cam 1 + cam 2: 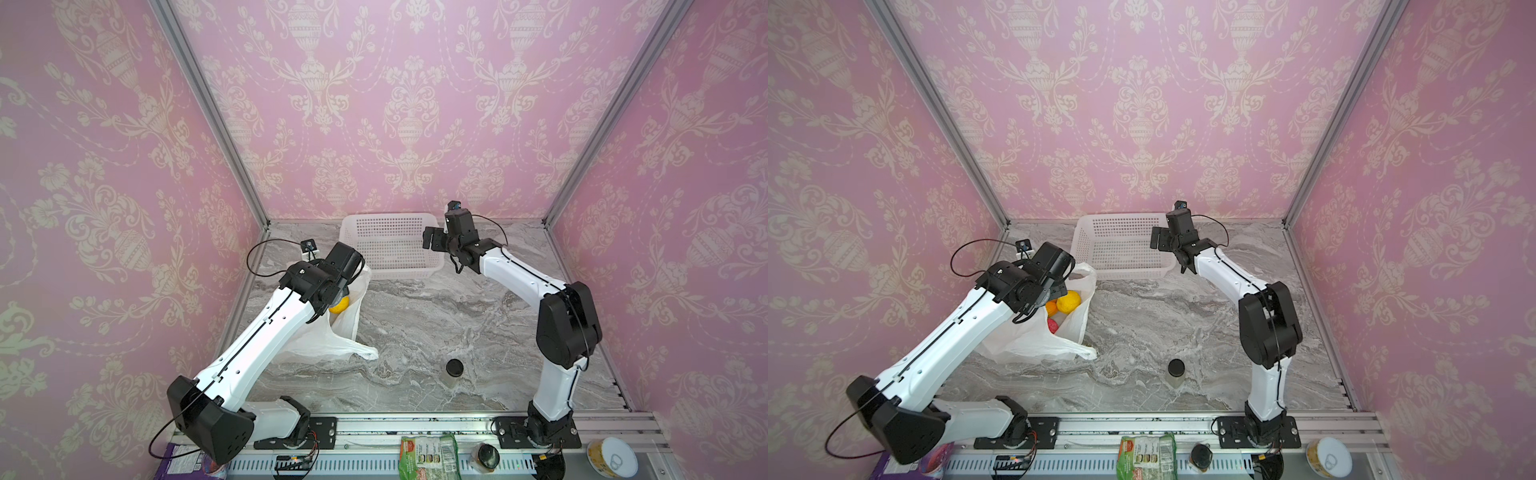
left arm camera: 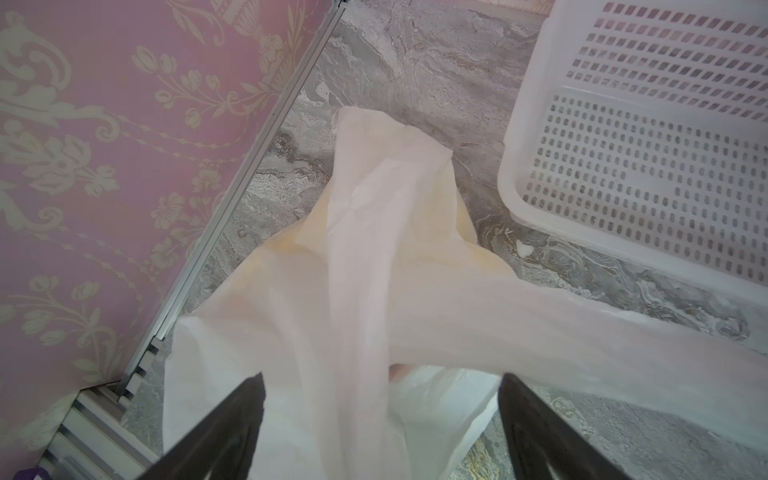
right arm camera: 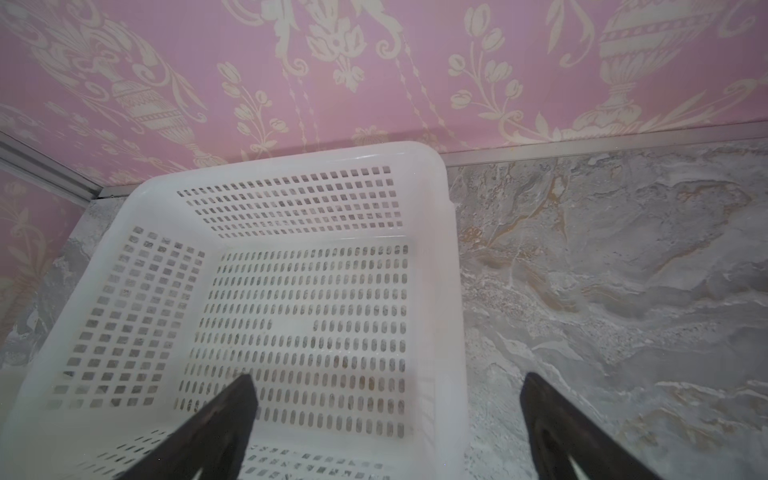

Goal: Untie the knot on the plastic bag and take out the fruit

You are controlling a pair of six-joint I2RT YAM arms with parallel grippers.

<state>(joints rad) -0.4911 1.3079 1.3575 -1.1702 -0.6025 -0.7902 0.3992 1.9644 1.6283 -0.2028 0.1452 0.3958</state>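
Note:
The plastic bag (image 1: 332, 345) (image 1: 1034, 345) lies at the left of the marble table with its mouth open and its handle loops loose. No knot shows. Inside it I see fruit: a yellow piece (image 1: 1069, 301) (image 1: 338, 305), an orange one (image 1: 1052, 307) and a pink-red one (image 1: 1053, 326). My left gripper (image 2: 382, 376) hangs over the bag's mouth, open. A loose strip of the bag (image 2: 374, 249) runs between its spread jaws. In both top views the wrist hides its fingers. My right gripper (image 3: 388, 376) (image 1: 430, 239) (image 1: 1158, 237) is open and empty above the basket's right rim.
A white perforated basket (image 1: 390, 216) (image 1: 1121, 217) (image 2: 511, 166) (image 3: 291, 160) stands empty at the back centre. A small black-lidded jar (image 1: 454, 369) (image 1: 1176, 370) stands at front centre. A green packet (image 1: 428, 455) and a tin can (image 1: 613, 457) lie beyond the front rail.

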